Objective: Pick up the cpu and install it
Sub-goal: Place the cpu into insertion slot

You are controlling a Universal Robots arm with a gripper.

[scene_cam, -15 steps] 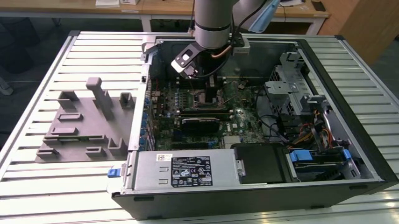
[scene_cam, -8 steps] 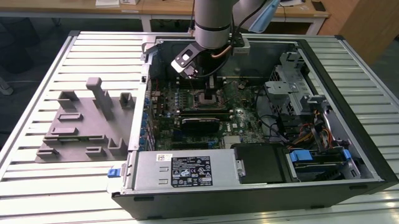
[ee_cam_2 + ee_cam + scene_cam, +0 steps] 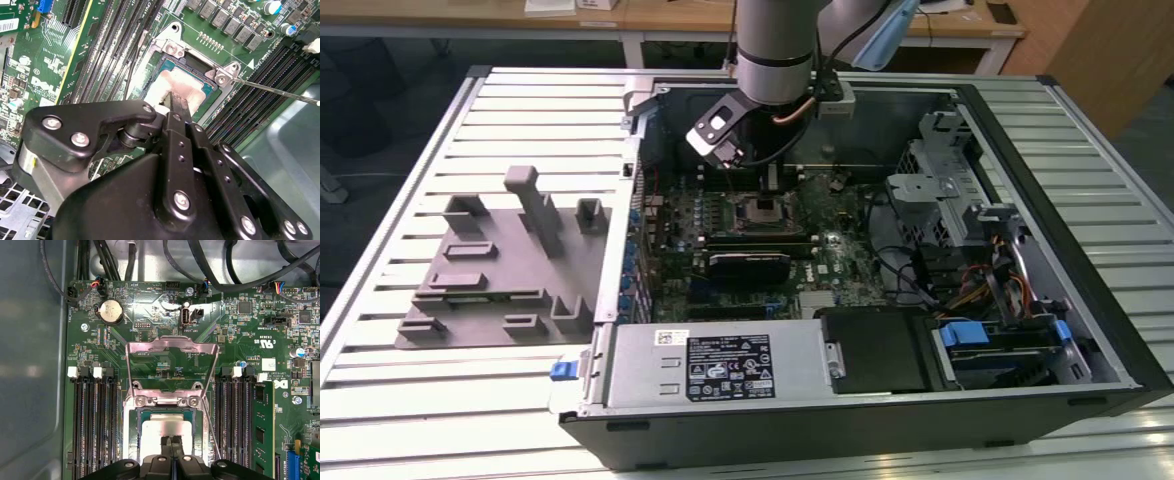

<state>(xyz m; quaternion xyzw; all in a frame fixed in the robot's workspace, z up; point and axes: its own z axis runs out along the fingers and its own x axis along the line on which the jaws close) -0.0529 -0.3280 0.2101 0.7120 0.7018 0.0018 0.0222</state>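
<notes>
- Jaws were pinched together with no real gap and nothing clamped between them. The gripper (image 3: 172, 442) hung right over the middle of the cpu (image 3: 155, 432).
- The tips looked to be resting on its lid or just above it. Honestly neither wrist view settled whether they touched.
- The cpu (image 3: 167, 82) was sitting down in the socket (image 3: 132, 440) on the motherboard (image 3: 150, 310), inside the open computer case (image 3: 640, 150).
- The load plate (image 3: 172, 343) stood flipped open at one end of the socket, and the thin lever (image 3: 275, 90) was swung out to the side, so nothing was locked down over the chip.
- Handling-wise it was probably light and totally stiff, with a smooth metal top that'd be slippery under hard fingertips.
- The best hold would've been a pinch across two opposite edges, kept level, not anything on the flat top.
- The fragile part was likely underneath, the contacts and the socket pins. Sliding, tilting or pressing hard looked like a bad idea.
- Looks: a small flat square with a pale silver-grey lid, pretty washed out by glare. A thin green rim showed around it, framed by the socket's darker metal.
</notes>
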